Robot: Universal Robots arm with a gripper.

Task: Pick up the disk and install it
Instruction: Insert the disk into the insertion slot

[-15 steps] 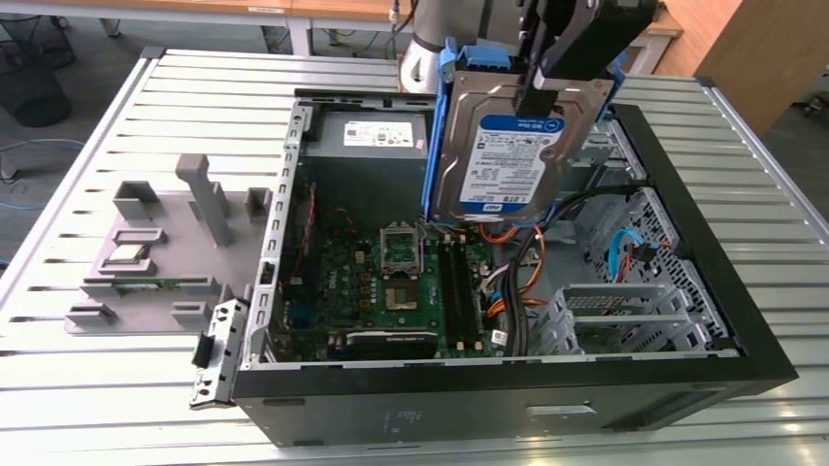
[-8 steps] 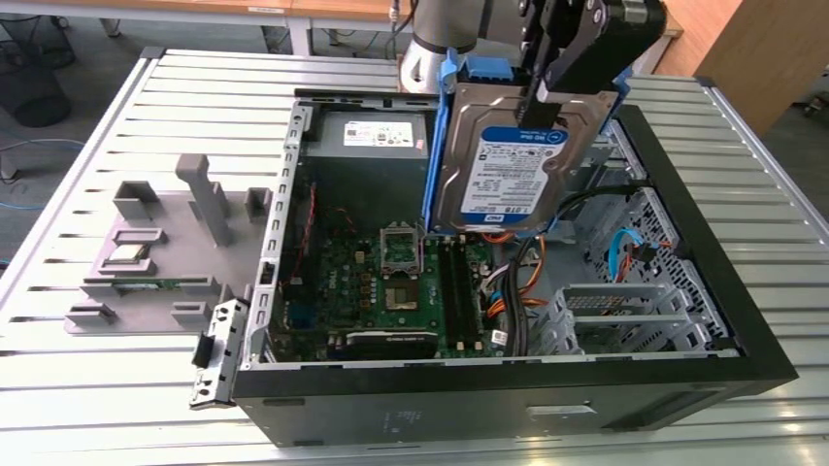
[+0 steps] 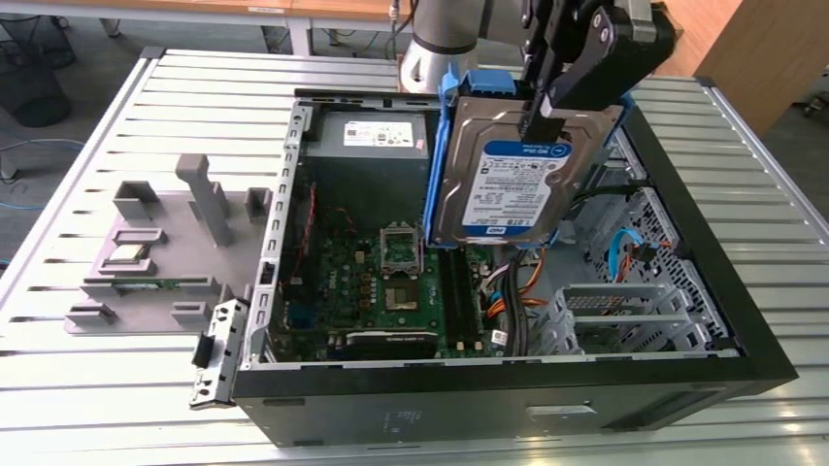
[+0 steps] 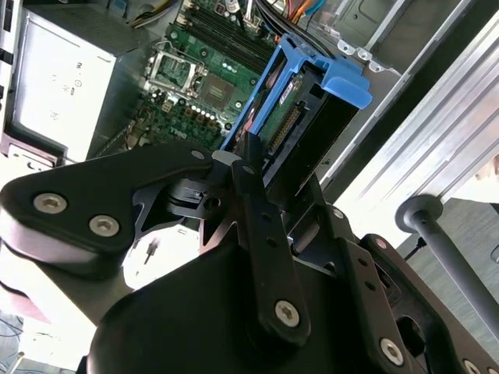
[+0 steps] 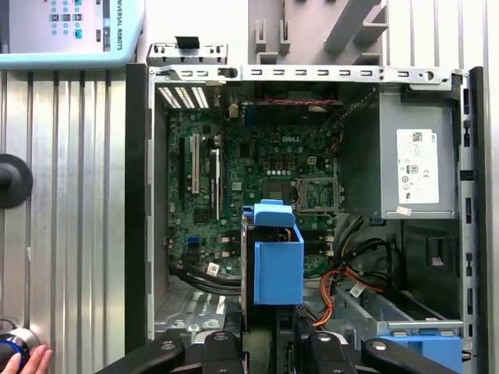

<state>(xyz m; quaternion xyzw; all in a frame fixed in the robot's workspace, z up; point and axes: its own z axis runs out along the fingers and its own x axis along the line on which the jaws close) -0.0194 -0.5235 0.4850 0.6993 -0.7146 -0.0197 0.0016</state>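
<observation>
- Slatted metal table [image 3: 91, 408] carries the whole work area. At the exterior view's left, a grey fixture tray [image 3: 155, 252] lies on it, apart from the work in hand.
- Beside the tray, the open computer case [image 3: 518, 413] lies on its side. The motherboard [image 3: 388, 282] is exposed and the power supply [image 3: 369, 136] sits at the far end.
- Over the case interior, towards the exterior view's right of the motherboard, the disk [image 3: 518, 184] hangs clear of every component. Its label faces the exterior camera and its long axis is near upright, slightly tilted.
- The tool [image 3: 545, 121] is clamped on the upper end of the disk. In the second wrist view, one finger [image 4: 251, 179] bears on the drive's side within the blue carrier bracket [image 4: 343, 82].
- Judgement: the pick-up is complete and the installation is not. The step in hand is carrying the disk over the case.
- Judgement: because the disk is gripped at one end, its free end can swing. Move slowly and avoid abrupt reorientation.
- Farther right, loose cables [image 3: 518, 291] lie below the disk, with the metal drive cage [image 3: 622, 306] beyond them. Judgement: hold the lower edge of the disk above the cables, and square the bracket to the cage before any descent.
</observation>
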